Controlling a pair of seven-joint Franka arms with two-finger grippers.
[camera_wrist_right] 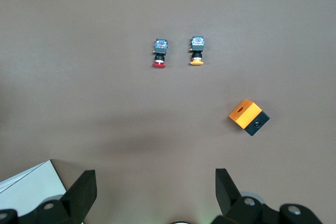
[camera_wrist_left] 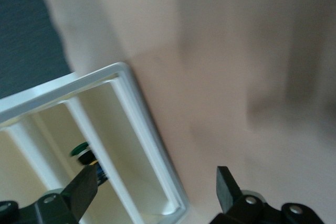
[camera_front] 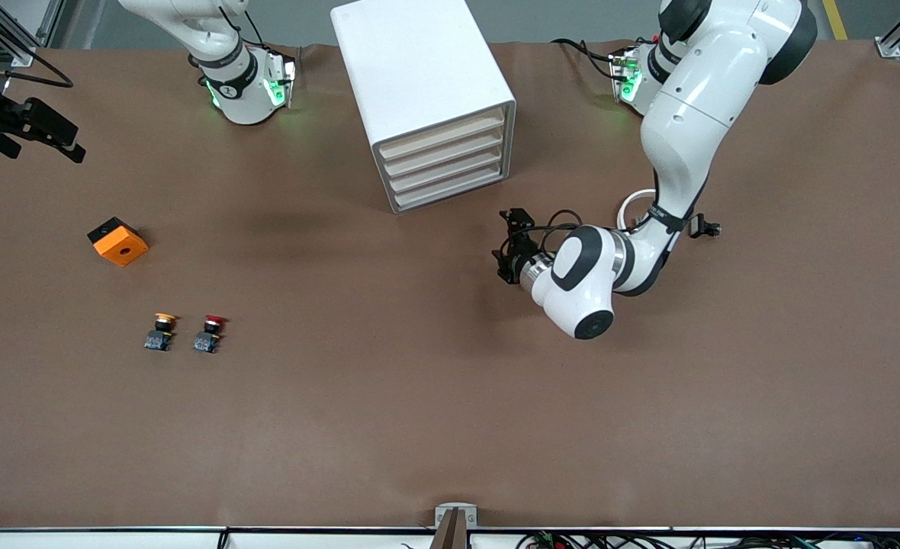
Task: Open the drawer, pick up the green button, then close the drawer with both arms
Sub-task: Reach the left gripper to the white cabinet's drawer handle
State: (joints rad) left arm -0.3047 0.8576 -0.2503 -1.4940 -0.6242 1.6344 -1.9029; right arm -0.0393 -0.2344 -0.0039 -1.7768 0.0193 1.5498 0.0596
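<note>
drawer [camera_front: 450,188], one of the lower two in the white cabinet [camera_front: 412,69], looks shut like the other three fronts. green-capped button [camera_wrist_left: 80,149] shows inside the cabinet in the left wrist view; which level, i cannot tell. left gripper [camera_front: 512,244] [camera_wrist_left: 157,179], fingers spread, hangs over the table [camera_front: 419,396] at four o'clock from the cabinet. right gripper [camera_wrist_right: 155,179], also spread, waits above the table. the closely stacked fronts invite hooking the wrong drawer, and an unbraced cabinet may slide when pulled.
</note>
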